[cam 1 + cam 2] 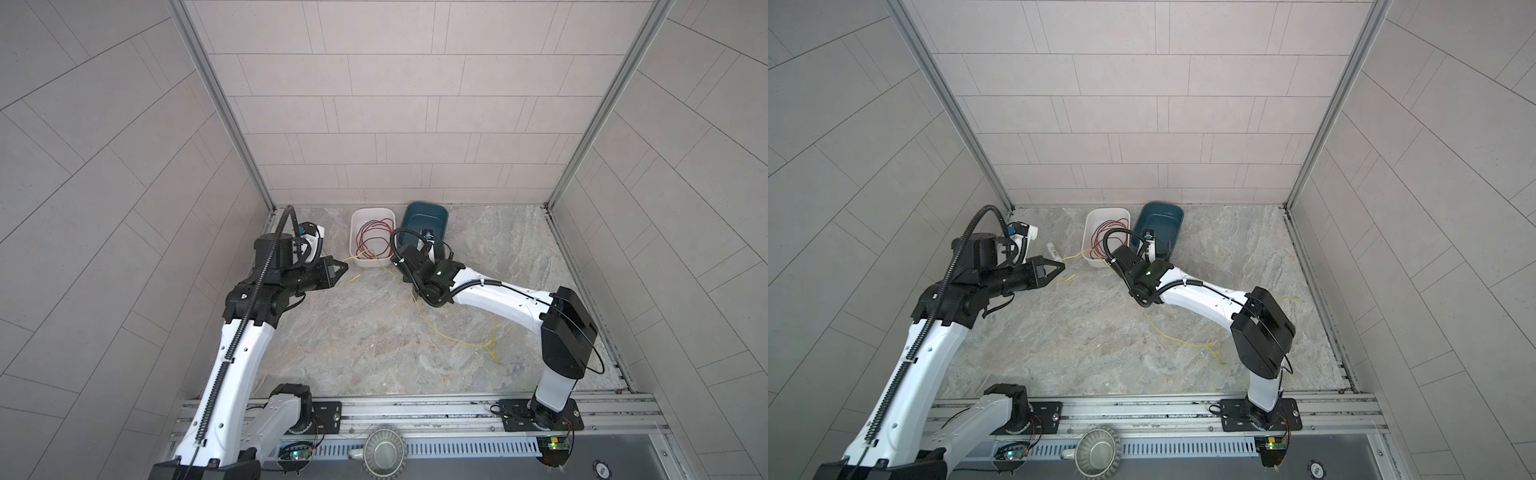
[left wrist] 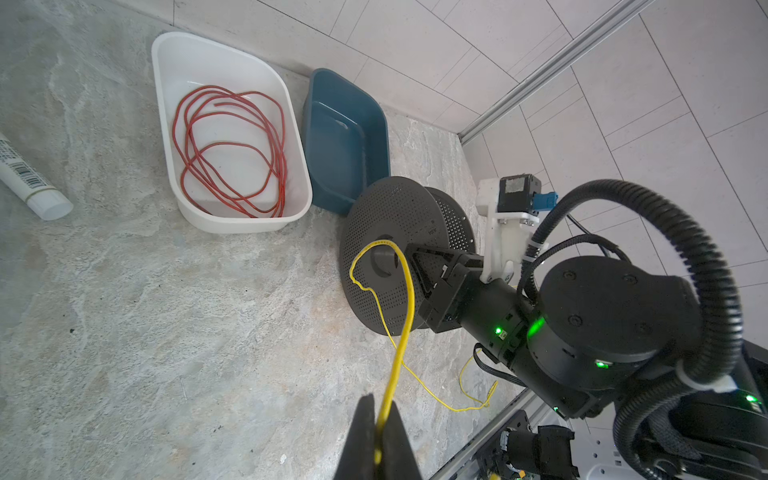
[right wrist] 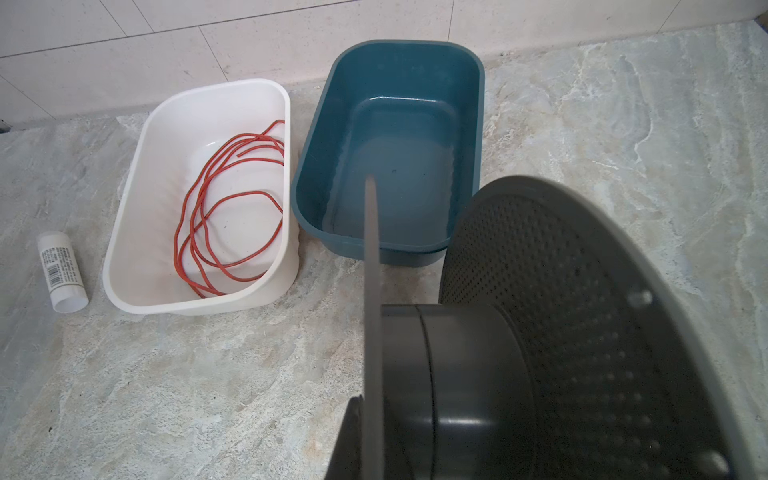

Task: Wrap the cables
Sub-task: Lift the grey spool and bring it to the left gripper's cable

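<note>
Pinching side: my left gripper (image 2: 380, 419) is squeezing fully closed on the yellow wire (image 2: 405, 316), with the strand poking out between the two fingers.
Spool side: my right gripper (image 2: 415, 254) is clamping the near disc of the grey spool (image 2: 386, 224). The jaws are sitting almost together because that disc is thin.
Wire path: from my left fingers it's arcing loosely through the air in front of the spool's near disc. After that it's dropping to the table (image 1: 353, 332) and trailing off in slack bends towards my right arm's base.
Key relation: the spool is sitting to the right of my left gripper, discs on edge and axle pointing roughly back at it. So I'm guessing the next move means laying the strand crossways around that core. The left gripper is the one free to guide it, since the right one is busy with the spool.
Not sure: whether the spool's rim is touching the table or hanging just above it.
Surface: flat, marbled stone look, so I'm expecting the slack to slide and spring about.
Room: the white tub (image 2: 160, 104) holding the red wire (image 2: 232, 145) and the empty blue tub (image 3: 407, 41) are sitting side by side just behind the spool. A small white tube (image 2: 29, 183) is lying further out on my left, and tiled walls (image 1: 374, 83) are closing in on three sides.
</note>
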### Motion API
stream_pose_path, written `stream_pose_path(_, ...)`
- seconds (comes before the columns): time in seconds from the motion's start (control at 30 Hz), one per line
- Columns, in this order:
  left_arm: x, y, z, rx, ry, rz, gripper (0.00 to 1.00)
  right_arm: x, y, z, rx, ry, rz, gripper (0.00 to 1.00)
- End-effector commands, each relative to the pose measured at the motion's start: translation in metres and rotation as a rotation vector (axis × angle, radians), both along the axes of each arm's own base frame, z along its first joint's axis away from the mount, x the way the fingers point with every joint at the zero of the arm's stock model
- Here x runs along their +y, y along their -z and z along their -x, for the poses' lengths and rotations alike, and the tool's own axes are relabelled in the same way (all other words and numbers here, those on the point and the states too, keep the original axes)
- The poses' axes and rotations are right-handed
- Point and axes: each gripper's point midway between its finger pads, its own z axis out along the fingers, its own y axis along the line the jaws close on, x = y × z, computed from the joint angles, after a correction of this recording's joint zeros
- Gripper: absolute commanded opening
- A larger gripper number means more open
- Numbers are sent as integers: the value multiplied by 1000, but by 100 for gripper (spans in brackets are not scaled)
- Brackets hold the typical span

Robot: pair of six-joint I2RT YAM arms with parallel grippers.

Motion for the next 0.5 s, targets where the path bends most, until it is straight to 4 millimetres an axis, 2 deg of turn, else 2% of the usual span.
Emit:
stream_pose_path(0.0, -1, -10, 1, -29, 5, 0, 0, 1, -14, -4, -60, 29, -38, 12)
stream_pose_path(0.23, 0, -10, 3, -36, -3, -6, 0, 8, -9, -2, -28, 1, -37, 18)
stream_pose_path(0.47, 0, -9, 3, -30, 1, 0, 0, 9, -21, 2, -45, -36, -49, 23)
